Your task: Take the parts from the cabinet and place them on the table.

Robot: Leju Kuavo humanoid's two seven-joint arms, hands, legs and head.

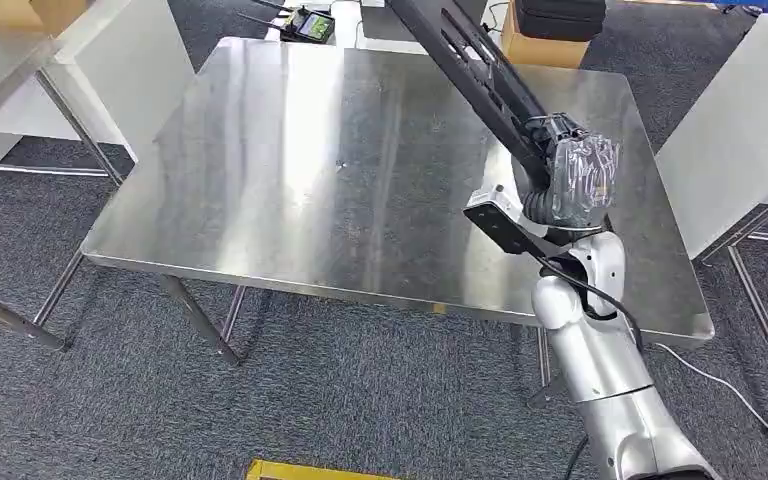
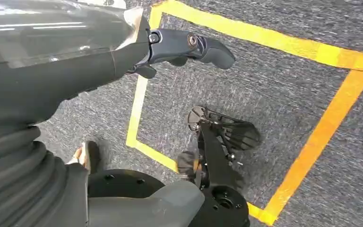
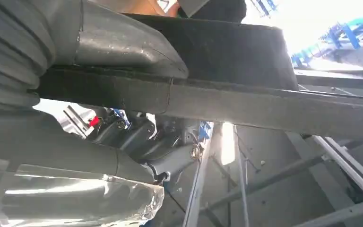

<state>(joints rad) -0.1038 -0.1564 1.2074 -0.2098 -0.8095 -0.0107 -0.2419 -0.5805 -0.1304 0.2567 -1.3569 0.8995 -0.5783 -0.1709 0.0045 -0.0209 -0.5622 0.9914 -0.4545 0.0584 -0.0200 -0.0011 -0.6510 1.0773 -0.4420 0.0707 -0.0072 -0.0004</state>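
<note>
The placing step is judged to be in hand: a long black part (image 1: 480,75) is gripped near its lower end by the right hand (image 1: 570,185), which is wrapped in clear plastic and raised above the right side of the steel table (image 1: 290,170). The part is held tilted, its free end slanting up and away over the far edge of the table, with nothing of it yet resting on the surface. In the right wrist view the same part (image 3: 246,101) is seen as a flat, dark, bar-like beam crossing close to the thumb (image 3: 118,47); slotted openings along its length are visible in the head view. The next move is judged to call for lowering the arm and levelling the part so that it is laid flat on the table before the grip is eased; given its length, an overhang past the table's edge would have to be avoided.

The left hand (image 2: 189,47) hangs above the grey carpet, away from the table, with its fingers loosely extended and nothing held.
</note>
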